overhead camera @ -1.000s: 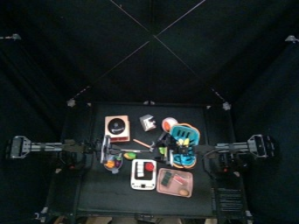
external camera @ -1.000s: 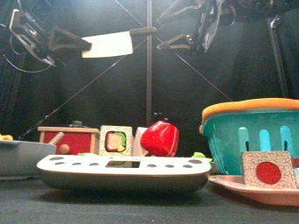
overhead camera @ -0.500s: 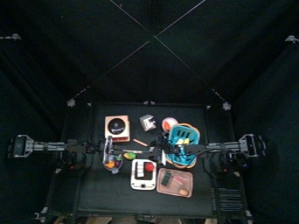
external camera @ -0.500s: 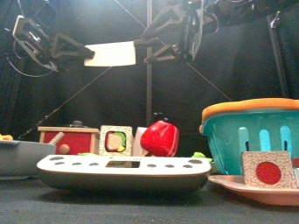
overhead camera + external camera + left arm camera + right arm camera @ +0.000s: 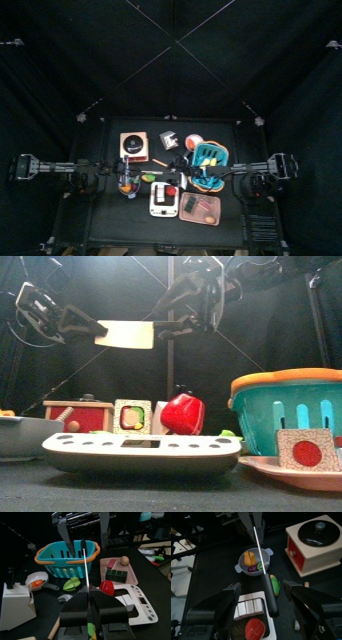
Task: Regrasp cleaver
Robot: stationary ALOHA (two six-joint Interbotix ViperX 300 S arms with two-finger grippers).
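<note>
Above the table's middle: cleaver, airborne, blade pinched by left gripper, blade level. Right gripper, fingers wide, just beside the handle's free end, not touching. Handover pending; second grasp and left release remain.

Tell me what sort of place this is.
Probably a robot test pen set up as a toy kitchen: black curtains around a small table crowded with a teal basket, a scale and a cleaver.
</note>
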